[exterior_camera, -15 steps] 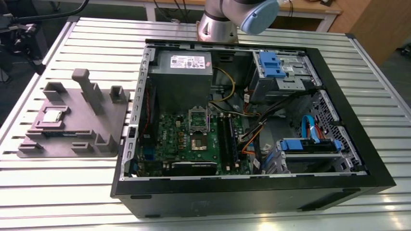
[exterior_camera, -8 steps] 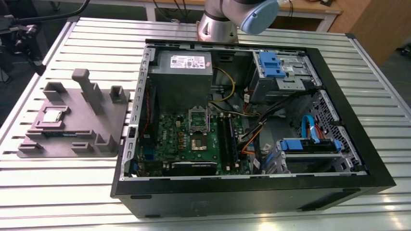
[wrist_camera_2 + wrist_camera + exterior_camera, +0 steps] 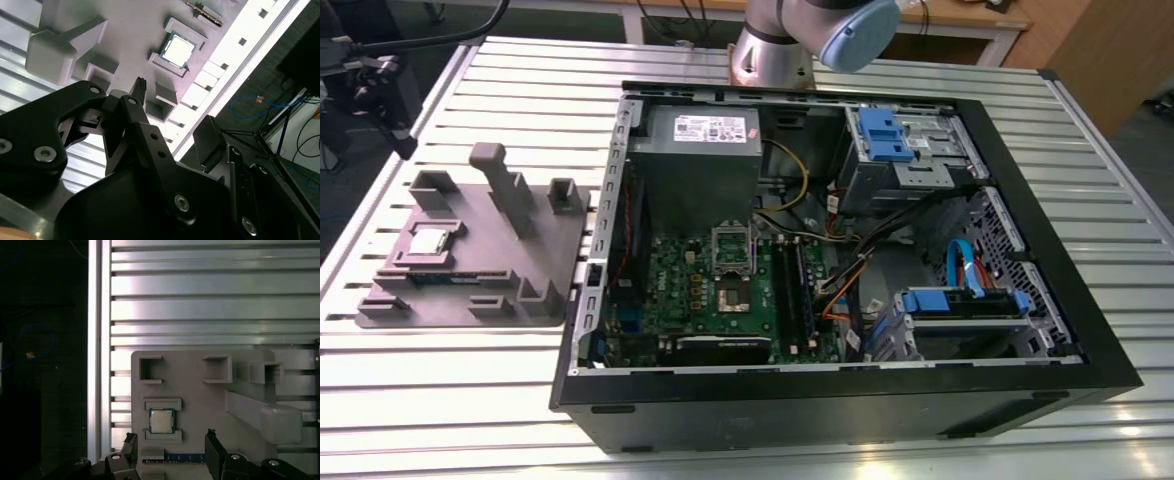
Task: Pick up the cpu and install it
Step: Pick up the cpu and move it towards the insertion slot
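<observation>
The cpu [image 3: 161, 421] lies flat in a recess of the gray fixture [image 3: 200, 400]. The fixture sits on the slatted counter [image 3: 454, 400], just beside the open computer case [image 3: 854, 415]. Jaws wide apart, empty, over the fixture.

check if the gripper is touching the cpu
Apart. In the first wrist view the cpu lies in its gray holder, and bare holder shows between it and each finger of the open gripper.
</observation>
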Available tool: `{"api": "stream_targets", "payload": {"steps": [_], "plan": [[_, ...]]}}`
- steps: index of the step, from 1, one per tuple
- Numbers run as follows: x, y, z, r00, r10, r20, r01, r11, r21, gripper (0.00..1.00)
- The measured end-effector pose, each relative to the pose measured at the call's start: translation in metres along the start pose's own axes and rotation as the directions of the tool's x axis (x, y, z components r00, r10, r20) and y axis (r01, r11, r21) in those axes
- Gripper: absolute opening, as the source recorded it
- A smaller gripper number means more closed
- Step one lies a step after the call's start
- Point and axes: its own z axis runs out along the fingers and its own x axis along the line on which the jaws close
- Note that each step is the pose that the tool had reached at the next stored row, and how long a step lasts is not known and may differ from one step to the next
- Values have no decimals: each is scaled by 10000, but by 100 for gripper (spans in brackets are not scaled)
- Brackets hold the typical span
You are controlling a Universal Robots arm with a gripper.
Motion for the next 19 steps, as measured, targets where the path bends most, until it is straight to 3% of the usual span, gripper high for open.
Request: {"api": "stream_targets", "payload": {"steps": [14, 19], "plan": [[-1, -1, 30, 10000, 0, 0, 0, 10000, 0, 65], [-1, -2, 35, 10000, 1, 3, -1, 10000, 51, 65]]}}
